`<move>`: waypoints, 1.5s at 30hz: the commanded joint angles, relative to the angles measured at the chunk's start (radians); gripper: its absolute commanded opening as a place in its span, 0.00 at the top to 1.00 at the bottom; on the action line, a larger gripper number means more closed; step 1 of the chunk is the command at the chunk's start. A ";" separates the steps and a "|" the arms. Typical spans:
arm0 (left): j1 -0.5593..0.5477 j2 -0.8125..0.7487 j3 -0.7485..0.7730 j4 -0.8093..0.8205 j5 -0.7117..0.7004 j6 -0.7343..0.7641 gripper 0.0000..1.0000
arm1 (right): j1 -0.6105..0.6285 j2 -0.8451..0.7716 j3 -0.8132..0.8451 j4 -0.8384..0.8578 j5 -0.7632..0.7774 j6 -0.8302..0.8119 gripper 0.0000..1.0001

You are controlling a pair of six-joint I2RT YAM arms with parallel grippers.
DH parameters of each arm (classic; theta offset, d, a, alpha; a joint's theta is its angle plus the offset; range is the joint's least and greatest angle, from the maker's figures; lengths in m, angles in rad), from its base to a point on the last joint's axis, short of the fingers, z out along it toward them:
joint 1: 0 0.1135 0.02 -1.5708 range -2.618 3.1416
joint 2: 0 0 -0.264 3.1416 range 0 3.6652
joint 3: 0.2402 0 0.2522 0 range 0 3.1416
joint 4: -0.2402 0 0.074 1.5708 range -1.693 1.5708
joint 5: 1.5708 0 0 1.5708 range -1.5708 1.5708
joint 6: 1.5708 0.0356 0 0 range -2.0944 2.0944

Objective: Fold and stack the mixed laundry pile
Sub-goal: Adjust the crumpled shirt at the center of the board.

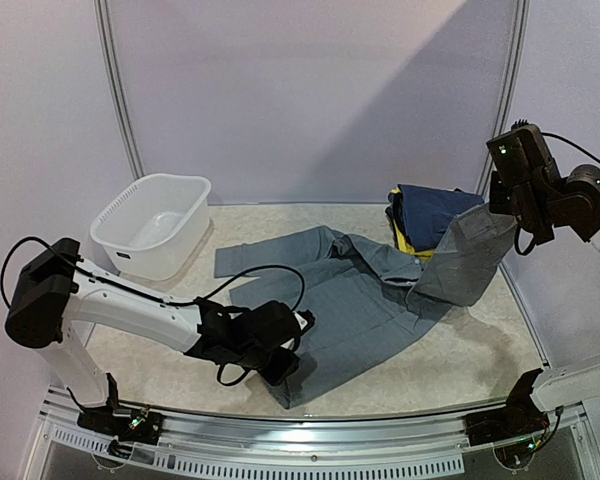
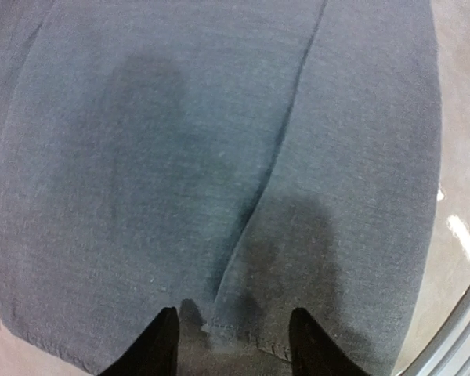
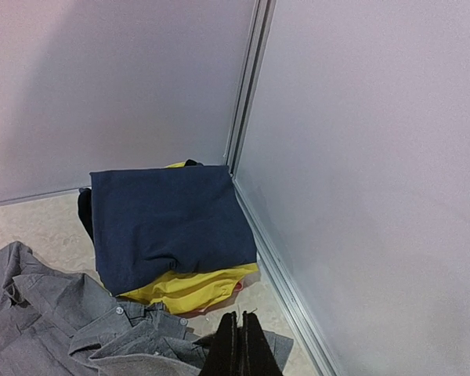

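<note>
Desk point(image 1: 480, 360): grey shirt point(image 1: 350, 310) being folded, centre frame.
Left gripper point(image 2: 233, 313): held open over hem.
Right gripper point(image 3: 236, 319): closed on lifted end; carry-over needed.

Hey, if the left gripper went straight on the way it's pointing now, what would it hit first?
The grey shirt. The left gripper points down at the cloth near its hem, fingers apart, and seems to be just above it, though depth is unclear.

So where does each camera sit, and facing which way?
Top external: above, behind the robot, down on left arm, right arm and the large grey shirt.
Left wrist: down at the shirt hem, between open left fingers.
Right wrist: toward the corner's folded navy-on-yellow stack, shut right fingers pinching shirt.
Shared: all see the shirt.
</note>
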 commanded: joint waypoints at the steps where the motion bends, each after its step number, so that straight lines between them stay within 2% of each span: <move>1: -0.012 -0.045 -0.009 -0.047 -0.069 -0.005 0.47 | -0.006 0.013 0.014 -0.001 -0.002 0.014 1.00; 4: -0.012 -0.044 0.001 -0.072 -0.064 -0.009 0.43 | -0.006 0.015 0.013 0.000 -0.001 0.016 1.00; 14: -0.009 0.026 0.031 -0.028 0.080 -0.019 0.44 | -0.006 0.023 0.010 0.002 -0.009 0.018 1.00; 27: -0.021 0.034 0.049 0.004 0.129 -0.015 0.57 | -0.006 0.011 0.003 -0.009 -0.007 0.022 1.00; 36: -0.021 0.077 0.072 -0.025 0.064 -0.021 0.64 | -0.006 -0.006 -0.009 -0.006 -0.012 0.019 1.00; 41: -0.022 0.108 0.092 -0.052 -0.008 -0.026 0.75 | -0.008 -0.005 -0.010 -0.007 -0.012 0.017 1.00; 45: -0.022 0.115 0.109 -0.074 -0.060 -0.031 1.00 | -0.006 -0.012 -0.010 -0.006 -0.006 0.014 1.00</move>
